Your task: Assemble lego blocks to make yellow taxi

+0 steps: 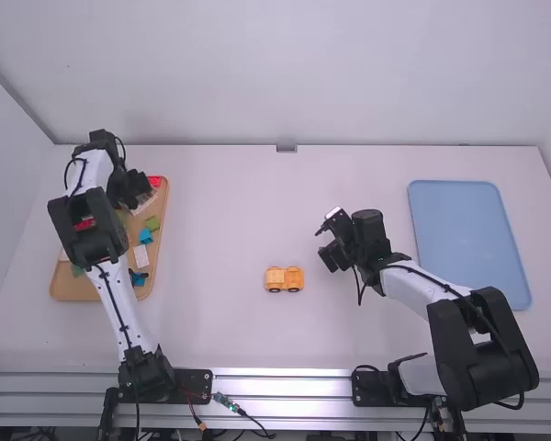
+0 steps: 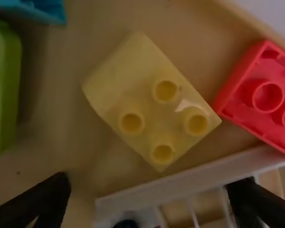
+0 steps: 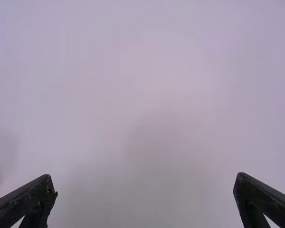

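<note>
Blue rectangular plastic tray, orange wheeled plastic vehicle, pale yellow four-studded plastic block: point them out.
Blue tray (image 1: 468, 241): high view, bare middle.
Orange vehicle (image 1: 294, 276): high view, picture-right half.
Yellow block (image 2: 128, 71): left wrist view, smooth part beside its studs.

Blue tray (image 1: 468, 243) on white table (image 1: 211, 220), right side; metal rails (image 1: 285, 383) along near edge.

We see a wh. table (image 1: 220, 211) w/ a plain pale back wall (image 1: 285, 73) behind it & a side wall (image 1: 7, 175) on the L. A grey strip (image 1: 16, 101) slants down the L corner. Sm. grey fitting (image 1: 286, 148) at the table's far edge, approx. mid. We've ribbed metal rails (image 1: 285, 390) along the near edge. Light's soft, w/ faint blurry shadows on the tabletop.
</note>
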Controlling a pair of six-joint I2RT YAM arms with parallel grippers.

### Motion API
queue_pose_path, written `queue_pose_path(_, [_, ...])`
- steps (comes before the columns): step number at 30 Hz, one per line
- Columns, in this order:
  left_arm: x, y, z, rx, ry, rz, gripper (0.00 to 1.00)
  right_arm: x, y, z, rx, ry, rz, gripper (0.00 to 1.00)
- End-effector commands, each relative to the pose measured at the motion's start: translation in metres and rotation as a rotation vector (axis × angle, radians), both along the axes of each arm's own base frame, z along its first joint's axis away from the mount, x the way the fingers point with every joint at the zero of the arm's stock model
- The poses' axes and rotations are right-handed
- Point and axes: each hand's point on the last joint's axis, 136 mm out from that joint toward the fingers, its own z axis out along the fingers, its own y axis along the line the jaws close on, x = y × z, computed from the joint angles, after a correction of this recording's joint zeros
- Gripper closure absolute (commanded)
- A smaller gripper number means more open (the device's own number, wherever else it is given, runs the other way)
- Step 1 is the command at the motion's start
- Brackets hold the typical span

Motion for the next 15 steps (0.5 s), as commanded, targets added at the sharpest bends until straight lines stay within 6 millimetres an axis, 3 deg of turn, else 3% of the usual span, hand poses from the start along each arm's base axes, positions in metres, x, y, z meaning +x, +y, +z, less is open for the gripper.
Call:
queue_pose_path(1, [-0.001, -0.008, -0.006, -0.048, 0.006, -0.010, 0.14, -0.001, 0.000, 0.002, 0.007, -0.003, -0.002, 0.01])
queue_pose_path(4, [-0.002, -0.013, -0.002, -0.087, 0.001, -0.010, 0.00, -0.001, 0.000, 0.003, 0.007, -0.006, -0.002, 0.01])
queue_pose_path(12, [0.004, -0.014, 0.042, -0.087, -0.025, -0.001, 0.01, 0.003, 0.001, 0.007, 0.020, -0.025, -0.008, 0.01])
queue_pose_path(15, [0.013, -0.010, 0.062, -0.090, -0.075, 0.103, 0.01, 0.004, 0.002, 0.007, 0.021, -0.028, -0.008, 0.01])
